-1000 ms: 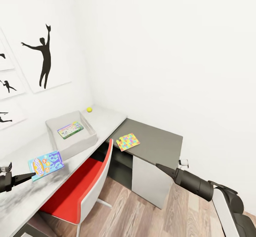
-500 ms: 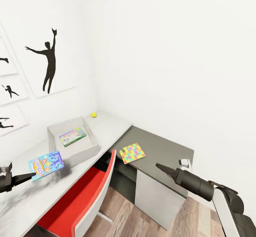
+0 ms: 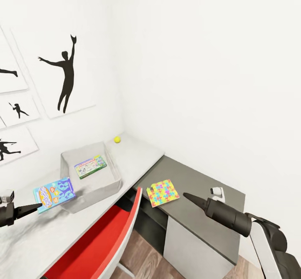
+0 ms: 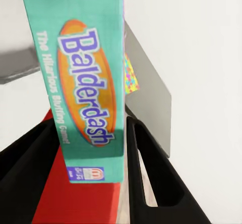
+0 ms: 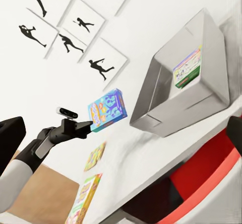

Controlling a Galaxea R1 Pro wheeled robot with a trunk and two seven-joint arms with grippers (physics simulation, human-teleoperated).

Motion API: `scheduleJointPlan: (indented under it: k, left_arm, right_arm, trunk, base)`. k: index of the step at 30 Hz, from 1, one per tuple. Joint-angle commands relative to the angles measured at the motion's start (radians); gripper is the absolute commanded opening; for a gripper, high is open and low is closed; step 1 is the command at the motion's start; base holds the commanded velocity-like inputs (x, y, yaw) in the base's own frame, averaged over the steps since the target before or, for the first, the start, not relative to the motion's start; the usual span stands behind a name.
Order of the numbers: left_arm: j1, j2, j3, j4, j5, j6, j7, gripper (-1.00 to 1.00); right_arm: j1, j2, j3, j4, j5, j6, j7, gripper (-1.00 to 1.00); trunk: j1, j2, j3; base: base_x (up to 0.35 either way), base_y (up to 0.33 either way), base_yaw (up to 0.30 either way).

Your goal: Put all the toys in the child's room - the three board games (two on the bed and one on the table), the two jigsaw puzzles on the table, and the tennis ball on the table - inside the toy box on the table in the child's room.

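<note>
Left gripper (image 3: 35,206) is clamped on a light blue board game (image 3: 54,194); the left wrist view shows the box (image 4: 83,82) pinched between the two black fingers (image 4: 151,178), closed to the thickness of the box. The game is held in the air above the white table (image 3: 138,157), just short of the near wall of the toy box (image 3: 90,195), with its long axis running roughly along the line from gripper to toy box. Seen from the right wrist, the game (image 5: 107,110) hangs clear of the toy box (image 5: 166,113), not touching it. The toy box lies ahead of the left jaws, away from the robot, open side up, and one flat green-bordered game (image 3: 90,166) already lies on its floor. Judgement: the coming move is a short carry forward over the near wall, then release; the left arm is both the loaded one and the nearer to the toy box. The right gripper (image 3: 187,196) points at the toy box from over the dark grey desk (image 3: 200,174); its fingers stand wide open, holding nothing. Left to collect, as judged from here: jigsaw puzzle (image 3: 163,193) on the dark desk, on the right arm's side of the toy box; tennis ball (image 3: 117,139) beyond the toy box near the wall corner. A red chair (image 3: 100,245) stands below the table edge.
</note>
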Motion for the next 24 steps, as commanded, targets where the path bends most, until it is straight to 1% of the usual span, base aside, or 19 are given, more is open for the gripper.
scheduleJointPlan:
  k: [1,5,10,13,24]
  left_arm:
    - [-0.001,0.000,0.000,0.000,0.000,0.010,-0.005,-1.00]
    - [-0.001,0.000,0.000,0.000,0.000,0.010,-0.005,-1.00]
    - [-0.001,0.000,0.000,0.000,0.000,0.010,-0.005,-1.00]
    - [-0.001,0.000,0.000,0.000,0.000,0.010,-0.005,-1.00]
    - [-0.001,0.000,0.000,0.000,0.000,0.010,-0.005,-1.00]
  right_arm:
    - [-0.001,0.000,-0.001,0.000,0.000,0.004,0.002,1.00]
    - [-0.001,0.000,-0.001,0.000,0.000,0.004,0.002,1.00]
    - [-0.001,0.000,-0.001,0.000,0.000,0.005,0.001,1.00]
    - [-0.001,0.000,-0.001,0.000,0.001,0.005,0.001,1.00]
    - [-0.001,-0.001,-0.002,0.000,0.001,0.005,-0.001,1.00]
  trunk:
    - [0.001,-0.002,-0.002]
    - [0.001,-0.002,-0.002]
    - [0.001,-0.002,-0.002]
    - [0.001,-0.002,-0.003]
    - [0.001,-0.002,-0.007]
  base:
    - [0.228,-0.160,0.021]
    - [0.225,-0.181,0.105]
    - [0.224,-0.193,0.241]
    - [0.215,-0.078,0.156]
    - [0.122,-0.010,0.020]
